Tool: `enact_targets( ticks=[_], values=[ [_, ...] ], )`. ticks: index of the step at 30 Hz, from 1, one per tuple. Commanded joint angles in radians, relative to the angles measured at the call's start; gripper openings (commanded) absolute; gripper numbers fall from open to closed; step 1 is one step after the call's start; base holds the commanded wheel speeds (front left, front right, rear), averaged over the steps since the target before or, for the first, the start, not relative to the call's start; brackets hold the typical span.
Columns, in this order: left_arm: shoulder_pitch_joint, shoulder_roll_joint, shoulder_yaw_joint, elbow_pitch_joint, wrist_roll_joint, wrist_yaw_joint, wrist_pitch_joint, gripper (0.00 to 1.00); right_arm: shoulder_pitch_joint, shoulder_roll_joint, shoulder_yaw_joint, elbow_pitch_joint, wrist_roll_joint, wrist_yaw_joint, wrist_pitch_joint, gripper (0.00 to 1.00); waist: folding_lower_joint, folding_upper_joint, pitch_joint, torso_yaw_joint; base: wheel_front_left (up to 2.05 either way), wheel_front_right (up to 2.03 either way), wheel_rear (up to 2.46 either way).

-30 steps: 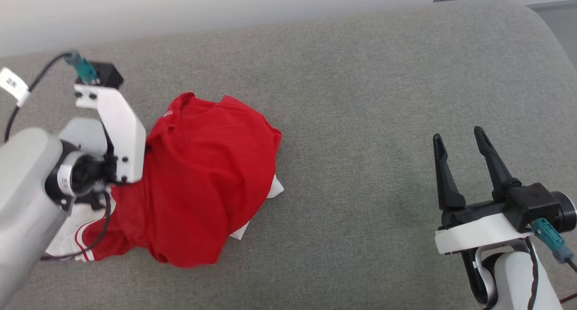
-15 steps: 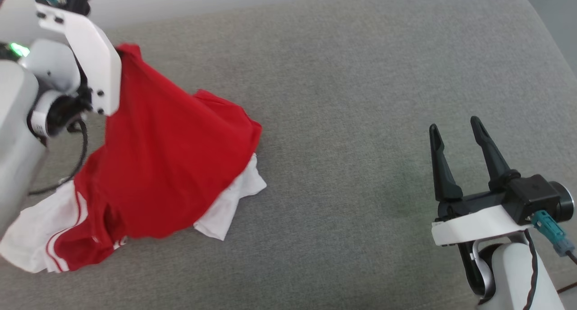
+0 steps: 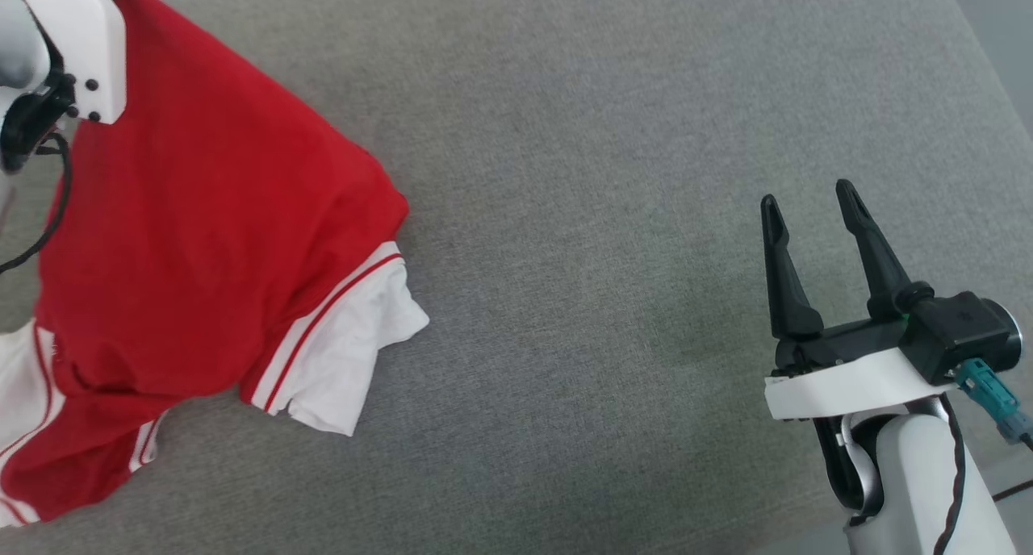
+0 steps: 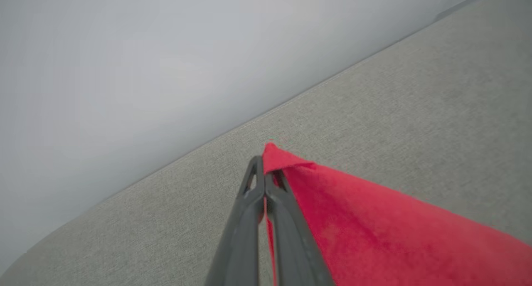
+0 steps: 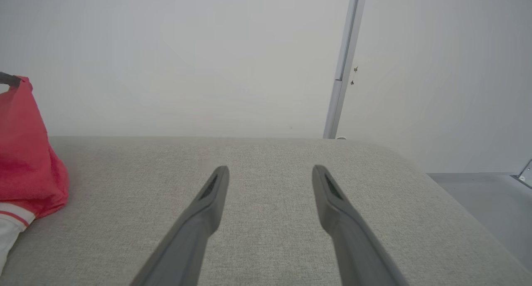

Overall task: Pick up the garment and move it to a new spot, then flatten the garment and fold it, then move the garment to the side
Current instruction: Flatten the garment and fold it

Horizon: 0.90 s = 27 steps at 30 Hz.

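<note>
Grey upholstered surface [image 3: 613, 119] ahead of me: my left gripper [image 4: 264, 171] is clamped on the garment [image 3: 202, 200], holding a red corner up at far left; my right gripper [image 3: 809, 197] stands open, empty.

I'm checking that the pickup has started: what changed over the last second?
The left gripper, shut on the garment, has dragged it sideways: the crumpled heap has drawn out into a broader sheet, white sleeves trailing on the grey cushion. The right gripper stayed open and empty.
</note>
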Motion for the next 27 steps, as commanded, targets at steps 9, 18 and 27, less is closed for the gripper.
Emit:
enact_targets(
  ticks=[9,18,27],
  values=[
    [-0.019,-0.024,-0.040,0.149,-0.037,-0.024,0.073,0.00,-0.036,0.001,0.015,-0.011,0.030,0.000,-0.005,1.00,0.0000,0.0000,0.090,-0.045,0.00,0.00,0.00],
    [0.018,-0.034,-0.066,0.192,-0.135,-0.025,0.211,0.40,-0.048,0.001,0.018,-0.006,0.033,0.000,-0.005,1.00,0.0000,0.0000,0.106,-0.027,0.00,0.00,0.00],
    [0.012,-0.055,-0.077,0.105,-0.200,-0.025,0.170,1.00,-0.021,0.000,0.010,0.007,-0.021,0.000,-0.005,1.00,0.0000,0.0000,0.017,0.049,0.00,0.00,0.00]
  ],
)
